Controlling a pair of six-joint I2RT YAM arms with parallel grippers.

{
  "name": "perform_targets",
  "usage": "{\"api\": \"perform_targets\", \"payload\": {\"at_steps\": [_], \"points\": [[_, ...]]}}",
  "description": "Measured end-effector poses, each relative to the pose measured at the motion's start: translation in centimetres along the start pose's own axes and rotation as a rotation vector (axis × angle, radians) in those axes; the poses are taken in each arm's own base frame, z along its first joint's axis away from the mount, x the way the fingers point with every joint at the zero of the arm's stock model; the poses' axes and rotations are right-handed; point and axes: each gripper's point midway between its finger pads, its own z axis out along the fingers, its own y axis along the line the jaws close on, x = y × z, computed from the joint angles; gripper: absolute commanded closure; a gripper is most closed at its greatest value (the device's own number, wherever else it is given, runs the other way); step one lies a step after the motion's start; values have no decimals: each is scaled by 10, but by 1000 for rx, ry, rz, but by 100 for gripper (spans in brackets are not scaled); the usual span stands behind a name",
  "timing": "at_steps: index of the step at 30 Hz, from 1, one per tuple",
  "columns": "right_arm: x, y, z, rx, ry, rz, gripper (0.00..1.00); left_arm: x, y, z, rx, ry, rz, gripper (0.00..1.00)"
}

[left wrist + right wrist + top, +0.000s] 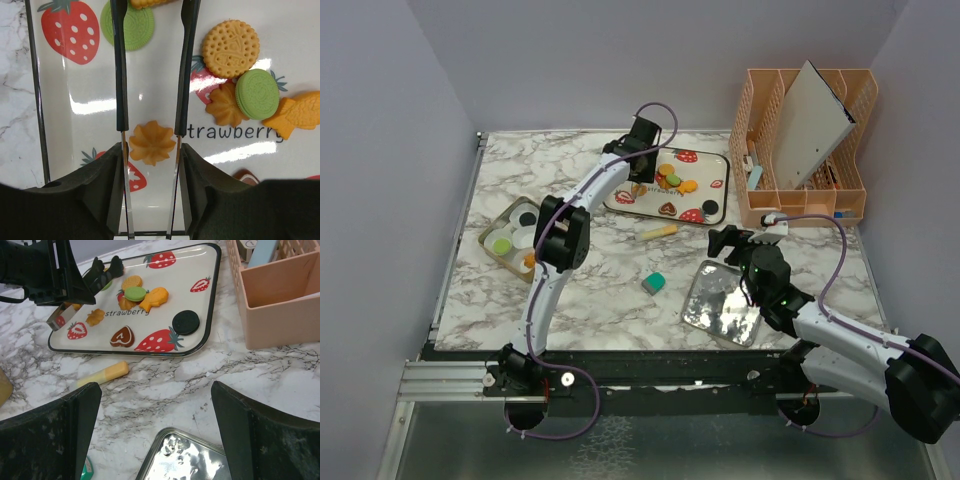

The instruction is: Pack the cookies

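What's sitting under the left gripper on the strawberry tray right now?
An orange flower cookie lies on the tray, below the tongs held in the left gripper's fingers. They hold the tongs, not the cookie. The gripper's own body covers the tray nearer the camera.

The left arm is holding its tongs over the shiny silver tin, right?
Not quite. The left gripper holds the tongs over the strawberry tray, not the silver tin. The top external view shows this.
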Motion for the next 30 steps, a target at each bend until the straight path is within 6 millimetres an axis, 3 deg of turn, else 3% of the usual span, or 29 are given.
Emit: {"api": "perform_targets", "payload": {"at_steps": [9,23,26,30], "points": [[0,0,0,0,0,0,0,-1,-2,7,-47,-27,35,54],[0,0,0,0,0,0,0,7,-2,8,-77,-21,56,82],[0,0,0,0,0,0,0,13,1,-2,-81,-3,54,89],[0,0,0,0,0,0,0,8,2,-30,-68,-15,36,90]]}}
